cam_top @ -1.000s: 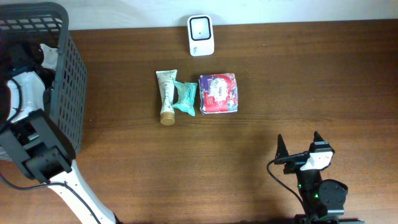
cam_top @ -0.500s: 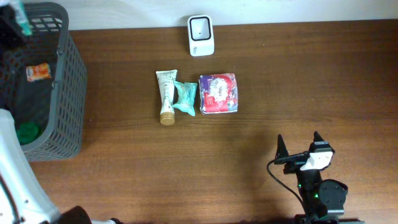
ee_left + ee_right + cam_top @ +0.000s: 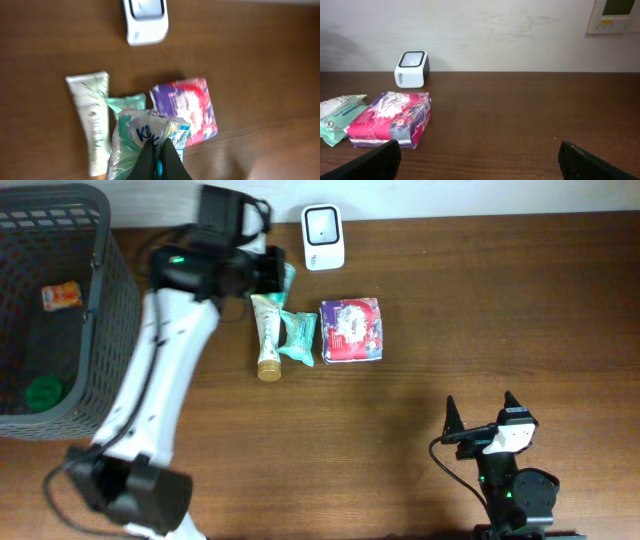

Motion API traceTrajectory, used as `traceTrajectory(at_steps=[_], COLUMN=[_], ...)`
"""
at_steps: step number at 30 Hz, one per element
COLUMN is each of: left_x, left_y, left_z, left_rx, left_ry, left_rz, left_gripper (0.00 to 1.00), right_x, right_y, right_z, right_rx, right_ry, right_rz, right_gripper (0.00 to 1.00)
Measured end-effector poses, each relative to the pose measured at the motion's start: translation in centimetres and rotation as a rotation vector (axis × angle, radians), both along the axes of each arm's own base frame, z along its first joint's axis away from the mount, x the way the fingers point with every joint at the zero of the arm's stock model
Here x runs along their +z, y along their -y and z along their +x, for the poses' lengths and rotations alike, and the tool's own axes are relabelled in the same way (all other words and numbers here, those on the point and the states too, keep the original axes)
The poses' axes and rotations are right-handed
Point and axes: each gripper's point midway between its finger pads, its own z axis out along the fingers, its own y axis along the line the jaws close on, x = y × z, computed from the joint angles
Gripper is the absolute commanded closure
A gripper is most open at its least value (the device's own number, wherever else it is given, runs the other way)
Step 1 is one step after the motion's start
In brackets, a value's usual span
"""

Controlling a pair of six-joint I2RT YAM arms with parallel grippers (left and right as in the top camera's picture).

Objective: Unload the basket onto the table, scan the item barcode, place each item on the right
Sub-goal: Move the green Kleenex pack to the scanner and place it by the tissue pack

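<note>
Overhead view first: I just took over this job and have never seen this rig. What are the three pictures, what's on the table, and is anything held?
There are two robot arms at a wooden table. The overhead picture looks straight down; the other two come from cameras on each wrist.

The left gripper is shut on a clear plastic packet with blue print, held above the table near the white scanner. The right gripper is open and empty, sitting at the near edge.

On the table lie a cream tube, a small teal packet and a purple-and-red pack, side by side. At the far left stands a grey basket with an orange item and a green item inside.
</note>
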Motion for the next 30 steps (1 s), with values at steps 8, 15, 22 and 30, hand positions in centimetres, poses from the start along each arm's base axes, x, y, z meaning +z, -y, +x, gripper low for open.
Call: traceTrajectory(at_steps=[8,15,22,30], left_x=[-14.5,-15.6,-21.4,-21.3], left_y=[6.3,6.6,5.3,8.6], left_z=[3.7,8.7,9.1,8.1], left_rx=[0.117,0.207,0.250,0.169], left_ry=[-0.207,-0.011,-0.062,-0.074], left_rz=[0.011,0.038,0.140,0.075], left_gripper=[1.00,1.00,0.99,0.56], right_x=[0.0,0.0,0.0,0.0], right_y=[0.0,0.0,0.0,0.0], right_z=[0.0,0.0,0.0,0.0], right_rx=[0.000,0.000,0.000,0.000], right_ry=[0.000,0.000,0.000,0.000], right_rz=[0.000,-0.001,0.000,0.000], right_gripper=[0.01,0.01,0.01,0.01])
